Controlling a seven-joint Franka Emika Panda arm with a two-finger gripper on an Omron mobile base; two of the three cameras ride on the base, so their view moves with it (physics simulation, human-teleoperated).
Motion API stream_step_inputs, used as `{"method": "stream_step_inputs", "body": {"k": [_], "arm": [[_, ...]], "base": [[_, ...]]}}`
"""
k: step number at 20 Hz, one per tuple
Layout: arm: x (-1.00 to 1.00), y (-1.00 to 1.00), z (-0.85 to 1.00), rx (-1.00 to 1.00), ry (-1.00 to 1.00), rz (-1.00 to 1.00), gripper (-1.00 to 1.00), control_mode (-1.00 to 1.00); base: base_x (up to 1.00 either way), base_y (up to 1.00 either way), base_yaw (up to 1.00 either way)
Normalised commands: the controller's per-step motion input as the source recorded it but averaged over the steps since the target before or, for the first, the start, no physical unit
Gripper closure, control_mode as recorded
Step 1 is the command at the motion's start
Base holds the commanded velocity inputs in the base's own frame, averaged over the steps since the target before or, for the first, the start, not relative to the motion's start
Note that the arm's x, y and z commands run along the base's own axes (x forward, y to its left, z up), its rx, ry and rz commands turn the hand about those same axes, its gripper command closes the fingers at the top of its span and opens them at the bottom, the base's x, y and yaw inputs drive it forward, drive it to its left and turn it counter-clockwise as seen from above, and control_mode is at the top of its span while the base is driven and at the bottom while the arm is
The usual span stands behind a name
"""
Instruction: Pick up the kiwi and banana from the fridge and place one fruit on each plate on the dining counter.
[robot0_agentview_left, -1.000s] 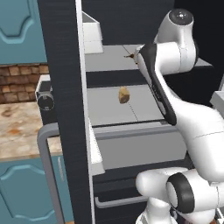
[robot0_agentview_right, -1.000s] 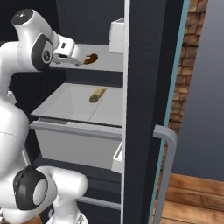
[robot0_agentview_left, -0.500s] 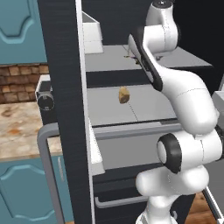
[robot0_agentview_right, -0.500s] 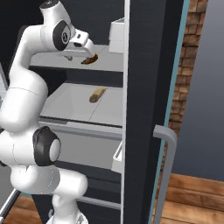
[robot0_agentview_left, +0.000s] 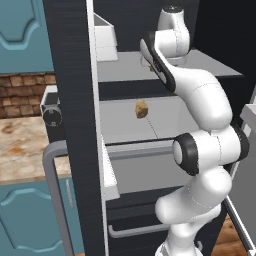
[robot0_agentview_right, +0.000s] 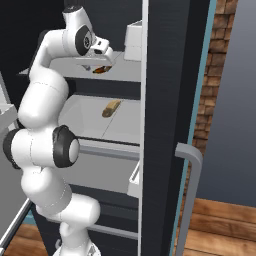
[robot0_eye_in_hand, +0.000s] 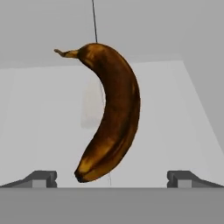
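Lying on the upper fridge shelf (robot0_agentview_right: 60, 75), banana (robot0_eye_in_hand: 109, 114) framed between wide-spread, empty fingers (robot0_eye_in_hand: 41, 178), gripper (robot0_agentview_right: 100, 59) held just above it, tan lumpy item (robot0_agentview_left: 141, 108) seen on the shelf below.

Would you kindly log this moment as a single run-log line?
phase: reaching for banana | gripper: open, banana between fingertips, not grasped | location: upper fridge shelf | tan lumpy item: lower shelf
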Motion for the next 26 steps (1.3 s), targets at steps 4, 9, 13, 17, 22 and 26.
{"method": "stream_step_inputs", "body": {"k": [4, 9, 13, 17, 22, 26], "arm": [[0.51, -0.13, -0.32, 0.00, -0.01, 0.03, -1.00, -1.00], [0.49, -0.10, -0.19, 0.00, -0.04, 0.02, -1.00, -1.00], [0.16, 0.00, -0.26, 0.00, 0.00, 0.02, 1.00, -1.00], [0.00, 0.00, -0.35, 0.00, -0.01, 0.05, 1.00, -1.00], [-0.03, 0.03, -0.23, 0.00, -0.09, 0.02, 1.00, -1.00], [-0.59, 0.00, 0.16, 0.00, -0.29, 0.01, 1.00, -1.00]], "base": [[0.00, 0.00, 0.00], [0.00, 0.00, 0.00], [0.00, 0.00, 0.00], [0.00, 0.00, 0.00], [0.00, 0.00, 0.00], [0.00, 0.00, 0.00]]}}
